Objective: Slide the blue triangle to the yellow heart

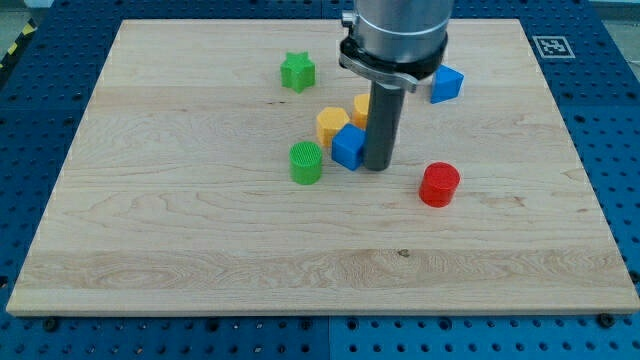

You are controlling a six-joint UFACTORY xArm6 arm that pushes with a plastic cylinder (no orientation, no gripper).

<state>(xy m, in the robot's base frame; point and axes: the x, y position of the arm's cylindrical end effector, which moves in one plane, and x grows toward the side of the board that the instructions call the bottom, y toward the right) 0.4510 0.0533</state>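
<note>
Blue block under push, tip at its right flank.

My tip (377,166), a bare rod with no jaws to open or close, stood touching the right side of the small blue plastic block (347,146), its shape not clearly resolved, near the centre of the pale wooden board (200,240). A yellow plastic block (332,123) lay touching just above it; another yellow piece (360,106) was half hidden behind the rod, heart shape unconfirmed. I judged the blue block light, rigid and free-sliding, liable to pivot unless pushed squarely against a flat face.
</note>
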